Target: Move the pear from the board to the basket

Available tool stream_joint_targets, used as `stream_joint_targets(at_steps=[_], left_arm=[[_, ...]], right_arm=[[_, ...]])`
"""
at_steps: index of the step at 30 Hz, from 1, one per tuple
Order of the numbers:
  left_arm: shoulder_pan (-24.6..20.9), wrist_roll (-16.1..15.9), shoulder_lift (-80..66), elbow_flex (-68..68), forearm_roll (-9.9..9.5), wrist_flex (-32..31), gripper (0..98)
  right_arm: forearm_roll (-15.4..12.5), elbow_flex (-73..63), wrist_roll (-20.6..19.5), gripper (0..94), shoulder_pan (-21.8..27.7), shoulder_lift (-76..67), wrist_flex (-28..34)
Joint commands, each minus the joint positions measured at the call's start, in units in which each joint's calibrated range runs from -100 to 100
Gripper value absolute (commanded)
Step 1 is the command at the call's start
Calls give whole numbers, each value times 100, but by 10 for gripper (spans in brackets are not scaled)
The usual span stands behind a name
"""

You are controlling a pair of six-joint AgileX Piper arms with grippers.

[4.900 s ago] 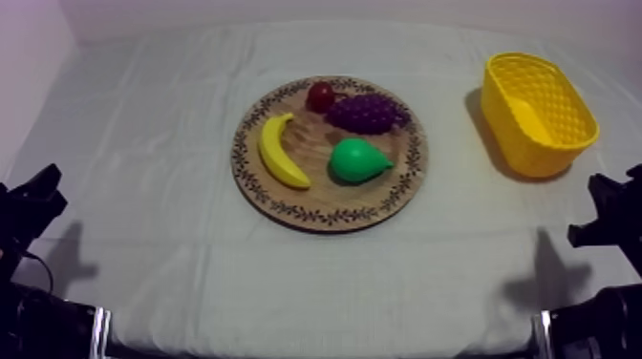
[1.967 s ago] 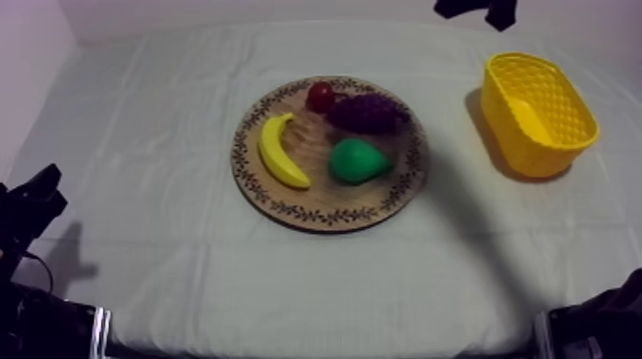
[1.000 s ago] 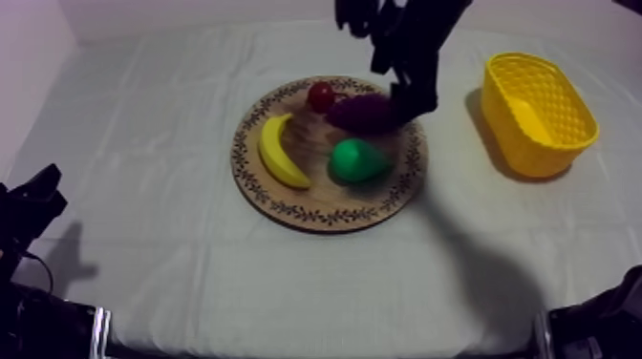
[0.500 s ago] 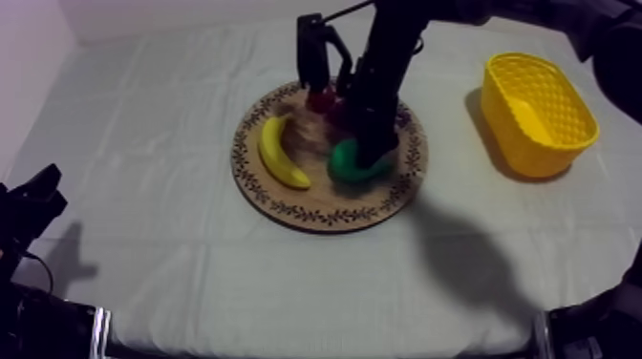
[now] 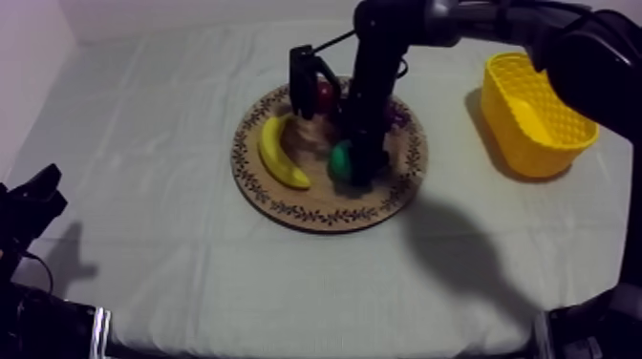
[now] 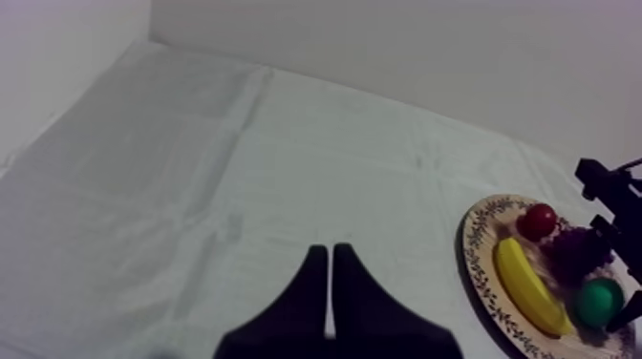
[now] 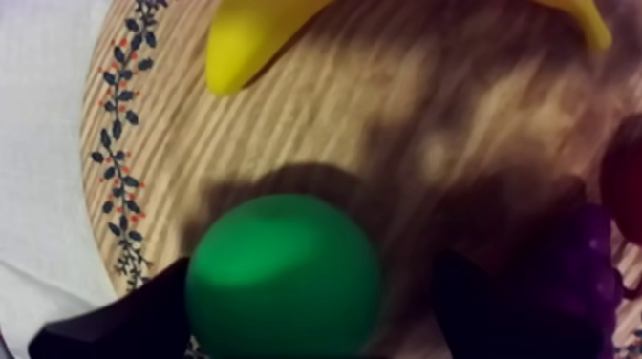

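Observation:
The green pear (image 5: 338, 160) lies on the round wooden board (image 5: 325, 216), right of the banana (image 5: 279, 153). My right arm comes in from the upper right and stands over the board, its gripper (image 5: 355, 170) down at the pear. In the right wrist view the pear (image 7: 284, 277) sits between the two black fingers (image 7: 124, 320), which stand wide apart; the right gripper (image 7: 313, 269) is open around it. The yellow basket (image 5: 537, 113) stands at the right of the table. My left gripper (image 6: 330, 256) is shut on nothing, low at the left side (image 5: 33, 200).
The bunch of grapes (image 7: 583, 277) lies close beside the pear, with a small red fruit (image 5: 323, 94) behind them on the board. The banana (image 7: 258, 33) lies across the board ahead of the fingers. Bare cloth stretches between board and basket.
My right arm has swung in over the board and come down, so its open fingers now straddle the pear. The fruit, the basket and the left arm have not moved.

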Motion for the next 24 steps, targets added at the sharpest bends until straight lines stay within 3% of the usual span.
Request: stream_joint_targets(at_steps=[1,9,15,24], left_arm=[[-1,1,0,5,1,-1,1],[-1,1,0,5,1,-1,1],[-1,1,0,5,1,-1,1],[-1,1,0,5,1,-1,1]], right_arm=[[-6,29,35,621,6,22,61],[-69,121,148,340,33,19,178],[-83,455,172,331,51,-547,308],[-104,836,58,367,364,-2606,862]])
